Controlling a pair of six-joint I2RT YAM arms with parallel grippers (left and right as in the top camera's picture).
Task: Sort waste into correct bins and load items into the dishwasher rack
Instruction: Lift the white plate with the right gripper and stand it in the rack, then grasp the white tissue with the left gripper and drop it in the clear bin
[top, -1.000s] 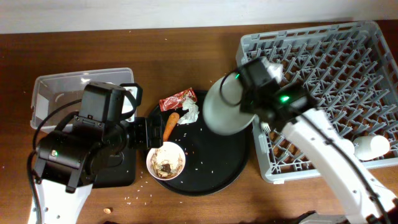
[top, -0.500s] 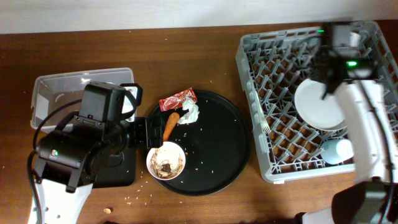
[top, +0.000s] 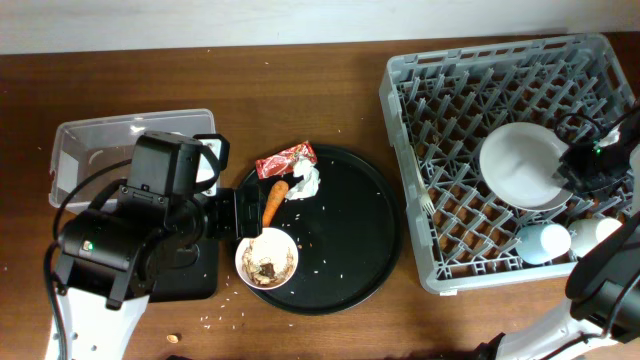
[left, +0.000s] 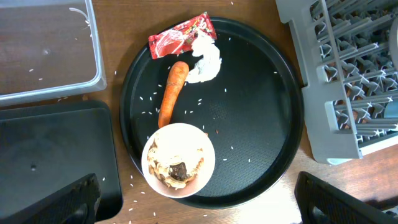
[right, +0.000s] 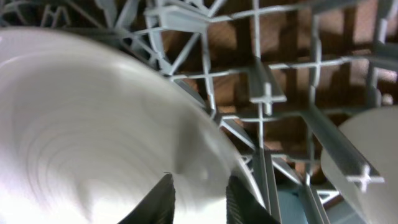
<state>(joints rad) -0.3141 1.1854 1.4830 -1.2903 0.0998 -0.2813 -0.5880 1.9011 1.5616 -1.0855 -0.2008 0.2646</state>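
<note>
My right gripper (top: 588, 160) sits at the right edge of the plate (top: 518, 165) inside the rack (top: 480, 90). Its fingers (right: 165, 198) stand close together against the blurred white surface, and I cannot tell whether they clamp the rim. The plate lies in the right middle of the rack, face toward the overhead camera. Two cups (top: 545, 242) stand just beside it toward the near right corner. The rear and left rows of pegs are open lattice.

My left gripper (left: 196, 179) hangs with its fingers spread wide apart, holding nothing, over the bowl (left: 179, 159). The bowl sits on the near left part of the round tray (left: 255, 124) and contains food scraps. The carrot (left: 172, 93) lies on that tray with its long axis on a steep diagonal, thick end toward the tissue (left: 205, 59) and thin end toward the bowl. The wrapper (left: 181, 37) overlaps the tray's far left rim.

The right half of the round tray is open except for scattered rice. Only a narrow strip of brown wooden table (top: 330, 90) separates its rim from the rack wall. The clear tub (left: 43, 50) and the black rectangular tray (left: 50, 149) lie to the left, one behind the other. A pale wall (top: 300, 20) borders the far table edge.
</note>
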